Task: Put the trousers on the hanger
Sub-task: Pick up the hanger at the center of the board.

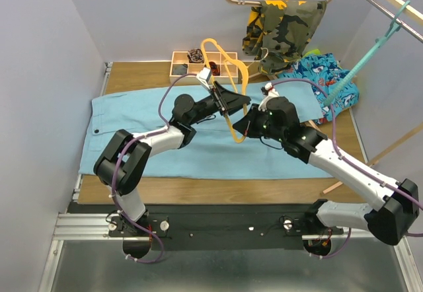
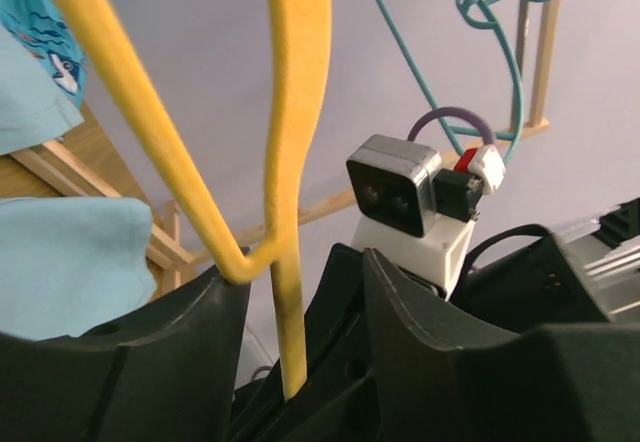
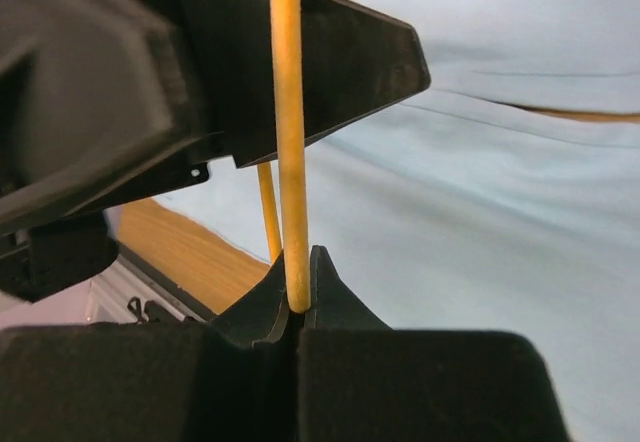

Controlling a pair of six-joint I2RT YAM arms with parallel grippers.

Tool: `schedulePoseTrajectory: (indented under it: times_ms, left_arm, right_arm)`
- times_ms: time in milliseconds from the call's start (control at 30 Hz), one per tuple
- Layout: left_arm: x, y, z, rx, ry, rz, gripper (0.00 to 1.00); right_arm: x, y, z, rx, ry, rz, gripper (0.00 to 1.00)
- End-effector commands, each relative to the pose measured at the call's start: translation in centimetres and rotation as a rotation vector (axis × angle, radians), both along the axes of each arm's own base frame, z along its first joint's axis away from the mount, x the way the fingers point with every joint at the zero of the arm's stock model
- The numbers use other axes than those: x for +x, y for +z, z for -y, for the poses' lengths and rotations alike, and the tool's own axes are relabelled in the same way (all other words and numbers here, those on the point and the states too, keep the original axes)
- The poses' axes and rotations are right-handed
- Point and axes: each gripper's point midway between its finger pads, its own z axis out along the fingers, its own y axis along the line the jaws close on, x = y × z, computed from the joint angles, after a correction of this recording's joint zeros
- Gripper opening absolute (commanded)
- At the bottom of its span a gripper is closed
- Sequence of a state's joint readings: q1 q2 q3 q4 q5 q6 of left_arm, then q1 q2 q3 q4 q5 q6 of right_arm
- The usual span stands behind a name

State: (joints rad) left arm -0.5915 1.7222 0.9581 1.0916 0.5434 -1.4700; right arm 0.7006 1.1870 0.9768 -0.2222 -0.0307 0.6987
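The light-blue trousers (image 1: 132, 127) lie spread flat across the table, and show under both wrists (image 3: 480, 192) (image 2: 60, 272). The teal hanger (image 1: 360, 64) hangs by its hook from the rail at the upper right, away from both grippers; its thin wire (image 2: 407, 59) shows behind the right wrist. A yellow hanger (image 1: 230, 128) stands upright over the trousers between the two arms. My right gripper (image 3: 300, 262) is shut on its thin rod (image 3: 288, 162). My left gripper (image 2: 305, 272) is open, its jaws standing apart around the yellow hanger (image 2: 290, 162).
A pale wooden hanger with a camouflage garment (image 1: 284, 21) hangs at the back. A blue shark-print cloth (image 1: 324, 74) lies at the back right. A wooden compartment tray (image 1: 192, 64) sits behind the trousers. Walls close in on both sides.
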Motion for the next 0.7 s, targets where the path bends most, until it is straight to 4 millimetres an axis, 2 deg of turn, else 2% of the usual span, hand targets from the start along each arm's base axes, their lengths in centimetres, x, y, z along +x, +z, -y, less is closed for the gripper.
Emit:
schedulePoseTrajectory:
  times_ms: [0,33,100,167,200,233,367,467,533,567,633,667]
  left_arm:
    - [-0.1,1.5,0.0,0.061,0.012,0.059,0.61]
    - [0.3,0.8,0.2,0.110,0.017,0.028,0.65]
    - [0.7,0.9,0.0,0.175,0.060,0.066,0.66]
    - [1.3,0.7,-0.4,0.260,0.105,0.083,0.66]
    - [2.0,0.7,-0.7,0.294,0.145,0.087,0.66]
    - [2.4,0.3,-1.0,0.347,0.165,0.063,0.66]
    - [3.9,1.4,-2.3,0.467,0.268,0.111,0.67]
    - [4.4,1.5,-3.5,0.549,0.331,0.125,0.67]
    - [4.9,0.9,-4.8,0.613,0.384,0.123,0.67]
    - [4.8,1.3,-5.4,0.622,0.405,0.129,0.67]
    - [5.1,1.2,-6.7,0.647,0.449,0.130,0.67]
    - [4.9,1.3,-7.4,0.664,0.460,0.136,0.67]
  right_arm:
    - [2.2,1.0,2.1,-0.076,-0.162,-0.017,0.01]
    - [2.5,0.7,2.5,-0.094,-0.196,-0.027,0.01]
    - [3.1,1.8,2.9,-0.098,-0.232,-0.010,0.01]
    - [3.5,1.6,4.0,-0.140,-0.290,-0.019,0.01]
    - [3.7,2.5,4.2,-0.138,-0.305,-0.009,0.01]
    - [3.5,2.0,4.6,-0.166,-0.312,-0.027,0.01]
    - [3.6,1.9,5.6,-0.199,-0.361,-0.042,0.01]
    - [4.0,2.5,6.5,-0.238,-0.406,-0.037,0.01]
    - [4.2,2.1,6.8,-0.298,-0.429,-0.050,0.01]
    - [4.8,3.5,7.3,-0.310,-0.470,-0.017,0.01]
    - [5.0,3.4,7.2,-0.373,-0.480,-0.011,0.01]
    - [5.5,4.9,7.4,-0.375,-0.517,0.025,0.01]
